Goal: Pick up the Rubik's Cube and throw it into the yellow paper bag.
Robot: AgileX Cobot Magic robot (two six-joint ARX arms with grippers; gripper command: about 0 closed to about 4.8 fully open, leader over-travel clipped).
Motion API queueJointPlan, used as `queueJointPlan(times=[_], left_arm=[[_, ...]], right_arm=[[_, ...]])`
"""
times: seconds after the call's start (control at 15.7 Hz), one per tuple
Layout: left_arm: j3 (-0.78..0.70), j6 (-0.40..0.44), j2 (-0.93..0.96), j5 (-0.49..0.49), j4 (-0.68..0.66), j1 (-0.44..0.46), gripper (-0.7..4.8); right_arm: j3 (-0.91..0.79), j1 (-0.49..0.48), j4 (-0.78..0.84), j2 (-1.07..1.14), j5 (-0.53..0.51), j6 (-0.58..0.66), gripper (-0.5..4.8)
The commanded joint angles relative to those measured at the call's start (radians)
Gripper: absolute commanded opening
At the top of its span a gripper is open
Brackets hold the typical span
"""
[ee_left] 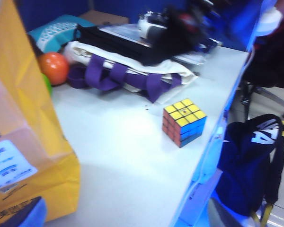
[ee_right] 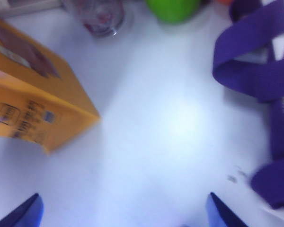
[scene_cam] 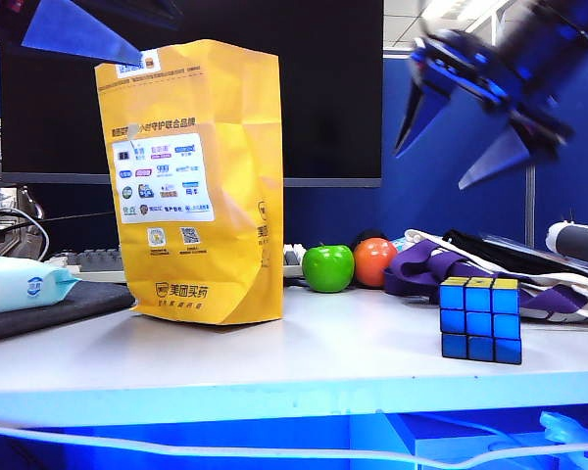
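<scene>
Nothing of the job is done yet, as far as I can judge. The Rubik's Cube (scene_cam: 481, 319) sits on the white worktop (scene_cam: 274, 362) near its front edge, on the right in the exterior view, blue face toward that camera and yellow face up. It is untouched and well apart from the yellow paper bag (scene_cam: 196, 181), which stands upright on the left half of the worktop.

My right pincer (scene_cam: 461, 137) hangs high in the air above and a little left of the cube, its two fingers spread wide with nothing between them. From its wrist camera I see worktop, a corner of the bag and purple straps (ee_right: 255, 71); the cube is not in that frame.

My left pincer (scene_cam: 78, 29) is up at the top left of the exterior view, just above the bag's upper edge. Only one blue fingertip shows there, but its jaws stand apart and empty. Its wrist camera sees the cube across the worktop, near the edge.

Everything remains: bring a pincer down over the cube, close on it, lift, carry it above the bag's mouth and let go. The right pincer looks the better placed for the grasp.
</scene>
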Motion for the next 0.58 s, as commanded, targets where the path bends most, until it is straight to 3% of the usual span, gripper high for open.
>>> queueJointPlan(times=[0.06, 0.38, 0.58], left_arm=[[0.009, 0.0, -0.001, 0.014, 0.01, -0.001, 4.67], [0.009, -0.001, 0.0, 0.052, 0.013, -0.001, 4.67], [0.009, -0.004, 0.002, 0.082, 0.012, -0.001, 4.67]], right_arm=[[0.162, -0.005, -0.266, 0.108, 0.131, -0.08, 4.79], [0.176, -0.005, -0.435, 0.166, 0.13, -0.057, 4.79], [0.177, -0.003, -0.457, 0.206, 0.055, 0.018, 4.79]])
